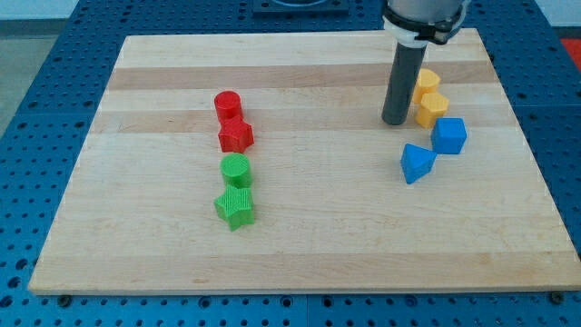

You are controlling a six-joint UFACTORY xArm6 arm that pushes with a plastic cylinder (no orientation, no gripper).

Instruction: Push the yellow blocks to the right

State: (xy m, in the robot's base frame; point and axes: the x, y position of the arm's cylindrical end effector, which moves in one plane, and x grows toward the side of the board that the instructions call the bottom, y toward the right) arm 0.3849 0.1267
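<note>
Two yellow blocks stand close together at the view's upper right: one [428, 84] partly behind the rod, the other [431, 108] just below it. Their shapes are hard to make out. My tip [394, 121] rests on the board just left of the lower yellow block, very near it; contact cannot be told. The dark rod rises from the tip to the view's top edge.
A blue cube [448, 135] and a blue wedge-like block [417, 163] lie just below the yellow blocks. A red cylinder [227, 104], a red star-like block [235, 135], a green cylinder [236, 169] and a green star [235, 207] form a column at centre-left. The wooden board [300, 254] ends near the yellow blocks' right.
</note>
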